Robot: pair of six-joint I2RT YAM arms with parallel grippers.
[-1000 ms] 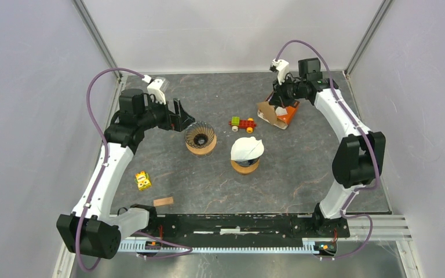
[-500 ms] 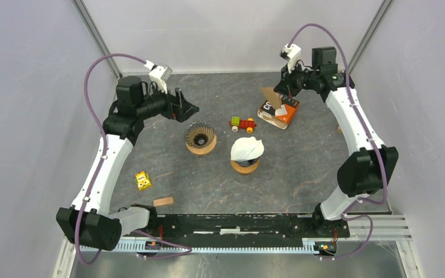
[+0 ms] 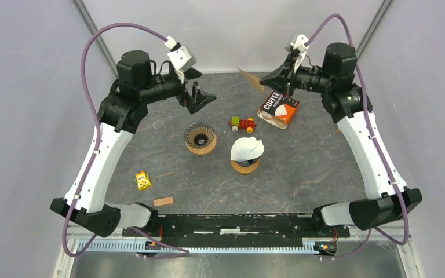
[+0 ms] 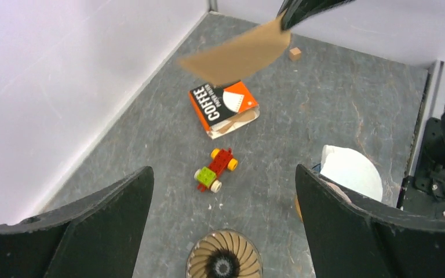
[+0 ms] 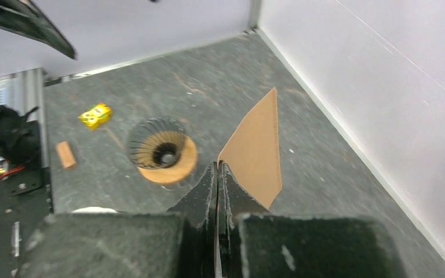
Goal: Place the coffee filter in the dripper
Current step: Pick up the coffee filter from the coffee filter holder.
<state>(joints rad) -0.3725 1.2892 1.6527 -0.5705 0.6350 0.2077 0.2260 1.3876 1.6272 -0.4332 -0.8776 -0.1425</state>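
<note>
Filter: brown paper coffee filter (image 5: 258, 147), hanging in the air over the far worktop (image 3: 301, 168), well apart from the empty dripper (image 3: 200, 138).
Right pincer (image 5: 216, 168): clenched on the filter's edge.
Left pincer (image 4: 223, 172): released, holding nothing.
Handling: likely light, floppy and easily creased, so pinch it at the rim.

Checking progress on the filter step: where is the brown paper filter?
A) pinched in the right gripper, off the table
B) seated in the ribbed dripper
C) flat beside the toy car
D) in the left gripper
A: the right gripper is shut on the brown filter, held up in the air; the ribbed dripper sits empty.
</note>
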